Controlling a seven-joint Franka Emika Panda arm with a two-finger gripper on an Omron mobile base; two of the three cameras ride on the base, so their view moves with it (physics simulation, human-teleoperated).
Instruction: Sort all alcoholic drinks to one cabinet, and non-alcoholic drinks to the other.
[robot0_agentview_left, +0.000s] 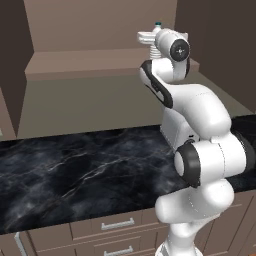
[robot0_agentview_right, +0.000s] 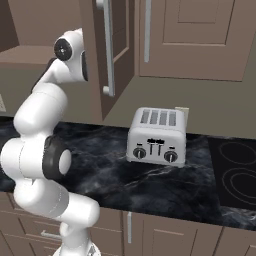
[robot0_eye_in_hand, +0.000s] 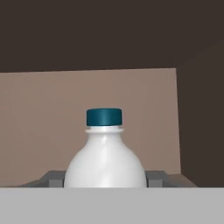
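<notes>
- Left base view: the white arm (robot0_agentview_left: 200, 150) rises from the lower right and reaches up toward the open cabinet (robot0_agentview_left: 100, 30) above the black marble counter (robot0_agentview_left: 75, 170).
- At the top of the arm's wrist, the blue cap of the small white plastic bottle (robot0_agentview_left: 158, 24) peeks out just above the hand, well above the cabinet shelf (robot0_agentview_left: 85, 62). The fingers themselves are hidden behind the wrist here, so their spread cannot be told from this side.
- Right base view: the arm stands at the left, its upper joint beside the edge of an open cabinet door (robot0_agentview_right: 112, 50) with a long silver handle.
- A silver four-slot toaster (robot0_agentview_right: 156, 136) sits on the counter (robot0_agentview_right: 150, 185) to the right of the arm, well apart from it, and a dark stovetop (robot0_agentview_right: 235, 172) lies at the far right.
- Hand view: the bottle (robot0_eye_in_hand: 105, 162) stands upright and centred, its blue cap on top.
- The gripper (robot0_eye_in_hand: 105, 178) has one grey fingertip (robot0_eye_in_hand: 54, 178) touching the bottle's left flank and the other touching the right flank, so the fingers pinch the bottle's body between them.
- Behind the bottle is the plain brown back wall of the cabinet (robot0_eye_in_hand: 43, 113), with a darker side wall at the right.
</notes>
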